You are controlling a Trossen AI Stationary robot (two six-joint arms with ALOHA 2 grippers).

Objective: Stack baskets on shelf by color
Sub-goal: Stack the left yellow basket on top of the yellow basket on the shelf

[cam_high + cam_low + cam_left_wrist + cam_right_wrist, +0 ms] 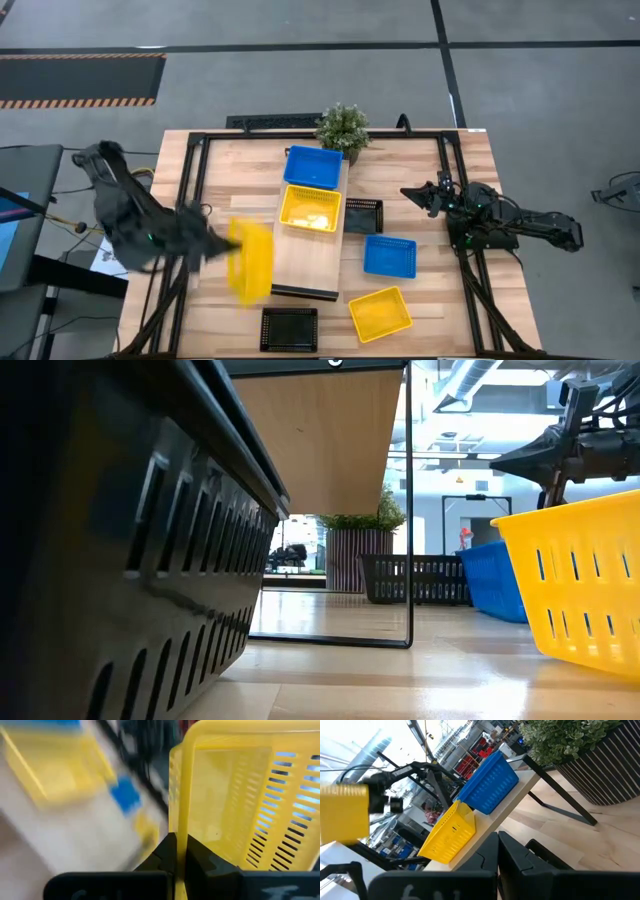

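My left gripper [222, 246] is shut on a yellow basket [251, 261], carried in the air left of the shelf [310, 262]. The shelf is a light-wood plank holding a blue basket [313, 166] at its far end and a yellow basket [309, 208] in front of it. A black basket [363, 215] and a blue basket [389, 255] rest on the table right of the shelf. Another yellow basket [380, 312] and a black basket [289, 328] sit near the front edge. My right gripper [409, 193] is shut, hovering right of the shelf, touching nothing. My left gripper pinches the yellow basket's rim [179, 827] between its two fingers, one finger inside the basket and one outside. The fingers come from the table's left. The basket is lifted clear and tipped on its side, its opening facing sideways.
A potted plant [342, 128] stands at the table's far edge just behind the shelf. A dark metal frame [195, 170] runs around the tabletop. The near half of the shelf plank [306, 270] is bare wood.
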